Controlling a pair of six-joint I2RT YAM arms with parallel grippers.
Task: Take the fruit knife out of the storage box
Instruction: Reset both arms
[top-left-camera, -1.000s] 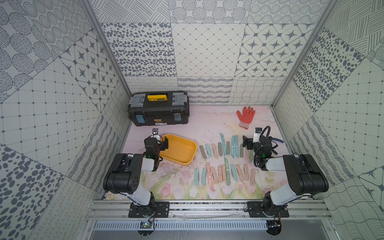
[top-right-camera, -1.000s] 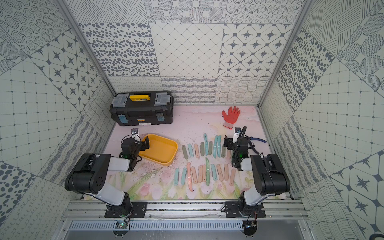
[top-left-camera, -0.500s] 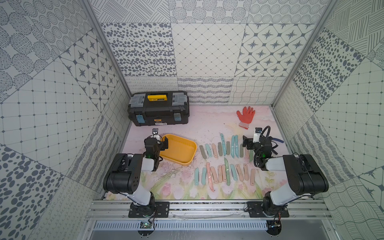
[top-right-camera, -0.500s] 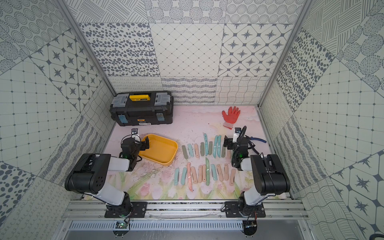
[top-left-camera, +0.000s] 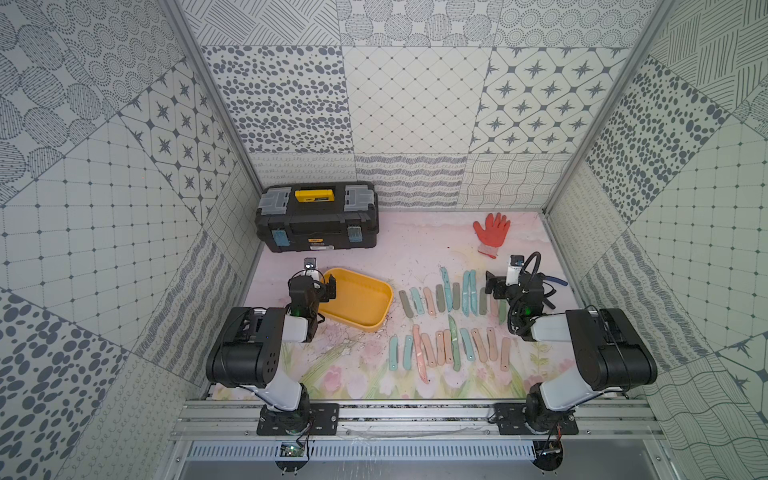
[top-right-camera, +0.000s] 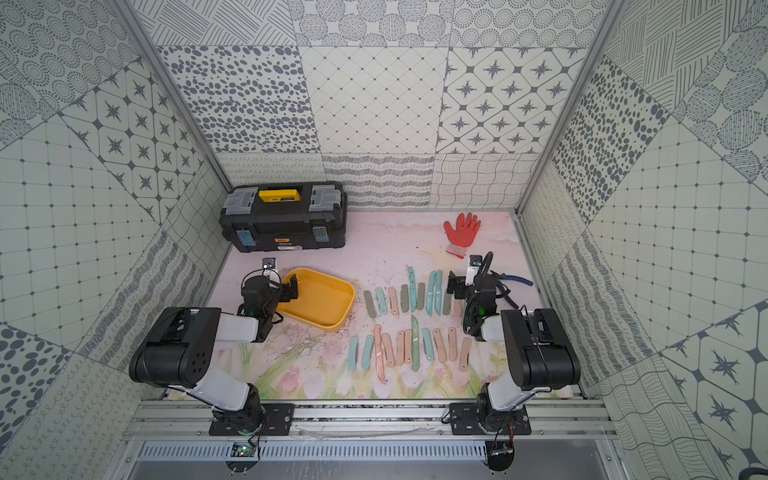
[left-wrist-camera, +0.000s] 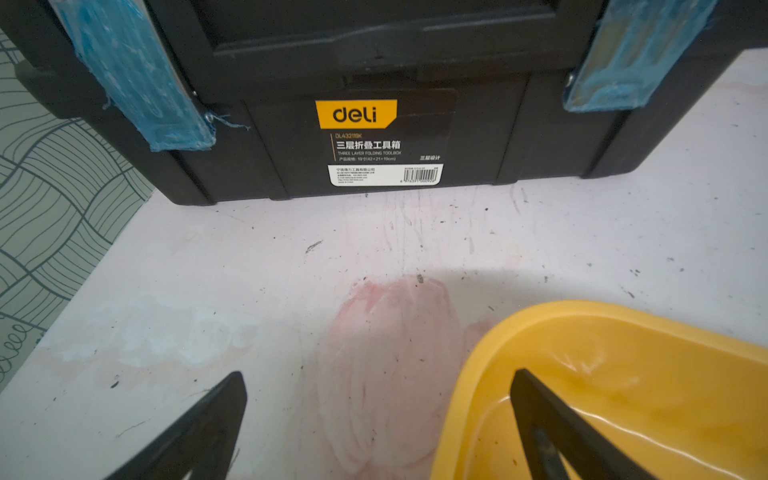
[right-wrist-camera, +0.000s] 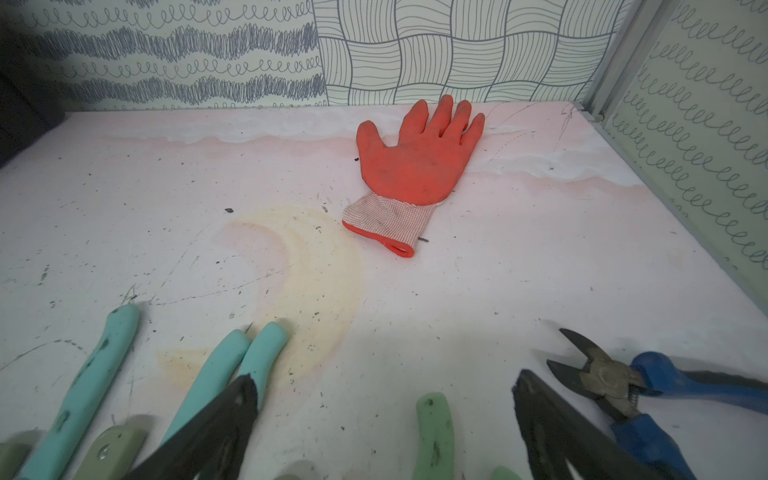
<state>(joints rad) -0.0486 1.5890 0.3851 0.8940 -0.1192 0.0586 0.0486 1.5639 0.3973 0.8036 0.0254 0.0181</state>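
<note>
Bimanual cell, seen from above and from both wrists. The storage box (top-left-camera: 360, 298), a shallow yellow tub without a lid, is sitting on the tabletop (top-left-camera: 415, 249) just in front of the black toolbox (top-left-camera: 318, 220), on the left arm's side. In both top views its yellow floor (top-right-camera: 320, 297) is showing across the whole interior.

The fruit knives (top-left-camera: 446, 289) are lying outside the box, flat on the tabletop. They are forming two rough rows between the box and the right arm. Their colours are teal, green, grey-green and peach, and most are running front to back.

The left pincer (left-wrist-camera: 376, 419) is hovering at the box's far left corner, its jaws spread wide and gripping nothing. In the left wrist view one finger (left-wrist-camera: 208, 419) is standing over the tabletop and the other over the box's interior, with the yellow rim passing between them. Whether either finger is touching the box cannot be told.

The right pincer (right-wrist-camera: 384, 386) is hanging low over the right end of the far row, its jaws likewise spread wide and empty. The rounded end of a green knife handle (right-wrist-camera: 434, 419) is lying between its fingers, clear of both. Blue-handled cutters (right-wrist-camera: 602, 374) are lying just beside the outer finger. A red glove (right-wrist-camera: 415, 162) is lying flat near the back wall, well apart from the knives.
</note>
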